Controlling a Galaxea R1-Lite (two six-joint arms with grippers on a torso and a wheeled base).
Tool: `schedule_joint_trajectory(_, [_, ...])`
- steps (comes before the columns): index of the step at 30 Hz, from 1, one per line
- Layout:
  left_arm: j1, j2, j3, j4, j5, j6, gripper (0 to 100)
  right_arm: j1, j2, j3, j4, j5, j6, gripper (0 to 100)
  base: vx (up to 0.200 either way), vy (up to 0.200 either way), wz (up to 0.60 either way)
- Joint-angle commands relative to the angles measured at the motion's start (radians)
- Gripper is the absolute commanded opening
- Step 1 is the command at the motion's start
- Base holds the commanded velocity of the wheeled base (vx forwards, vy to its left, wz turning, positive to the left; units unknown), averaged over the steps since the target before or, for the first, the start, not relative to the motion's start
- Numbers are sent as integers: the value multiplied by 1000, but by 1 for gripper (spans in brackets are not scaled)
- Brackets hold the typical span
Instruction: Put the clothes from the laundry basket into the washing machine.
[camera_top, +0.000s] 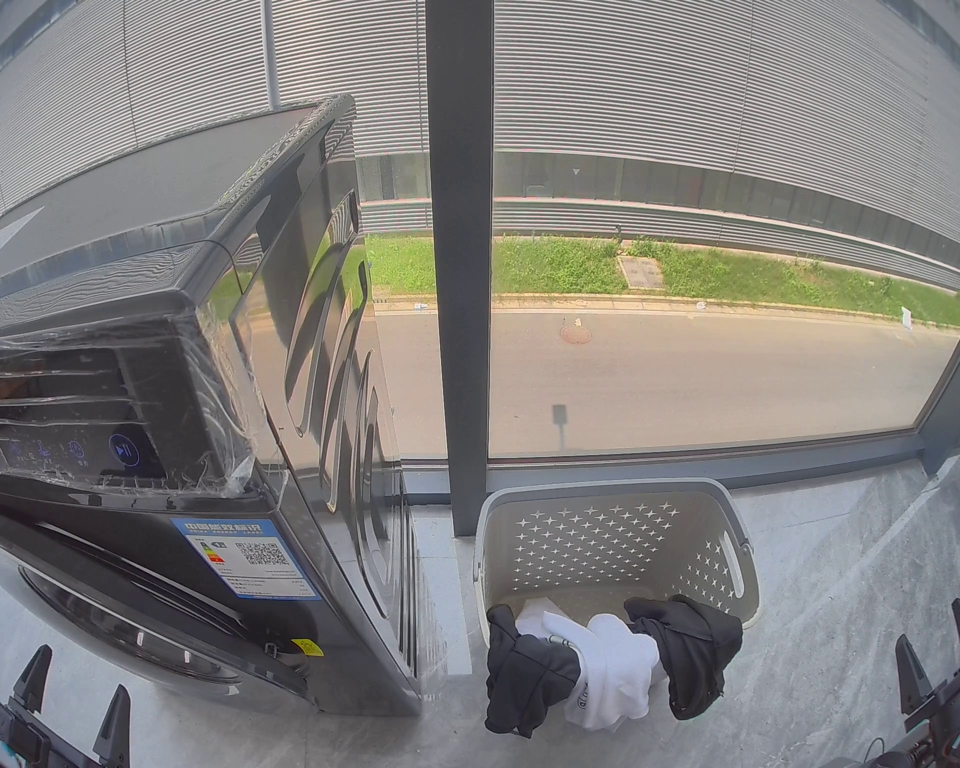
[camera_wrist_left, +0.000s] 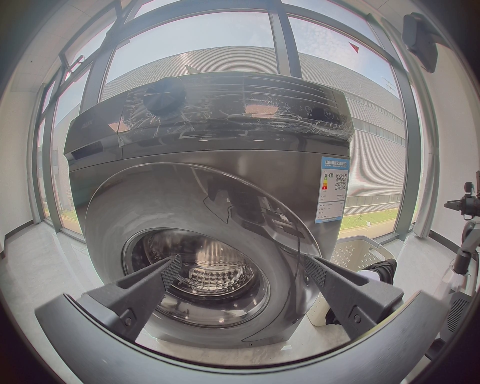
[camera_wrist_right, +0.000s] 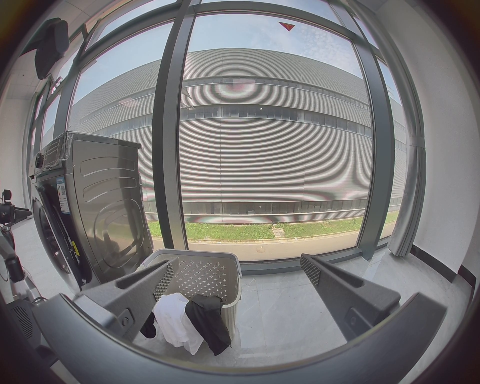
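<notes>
A dark grey washing machine (camera_top: 200, 400) stands on the left, and its round glass door (camera_wrist_left: 200, 272) stands ajar. To its right sits a pale laundry basket (camera_top: 610, 500). Over the basket's near rim hang a black garment (camera_top: 525, 675), a white garment (camera_top: 610, 665) and another black garment (camera_top: 690, 640). My left gripper (camera_top: 75, 690) is low in front of the machine door, open and empty (camera_wrist_left: 242, 265). My right gripper (camera_top: 930, 630) sits low to the right of the basket, open and empty (camera_wrist_right: 239, 270), facing the basket (camera_wrist_right: 200, 275) and the white garment (camera_wrist_right: 175, 320).
A dark window pillar (camera_top: 460, 300) rises behind the gap between machine and basket, with floor-to-ceiling glass beyond. Pale marble floor (camera_top: 850, 600) lies open to the right of the basket. A white wall (camera_wrist_right: 450, 175) bounds the far right side.
</notes>
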Motion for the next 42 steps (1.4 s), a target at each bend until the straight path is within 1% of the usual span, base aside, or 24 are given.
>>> schedule_joint_trajectory(1, [0, -16, 18, 0, 0, 0, 100, 0, -16, 18, 0, -1, 1, 100, -200, 0, 0])
schedule_joint_trajectory(38, [0, -16, 18, 0, 1, -2, 100, 0, -16, 18, 0, -1, 1, 100, -200, 0, 0])
schedule_joint_trajectory(42, [0, -16, 18, 0, 1, 0, 100, 0, -16, 18, 0, 1, -1, 100, 0, 0, 0])
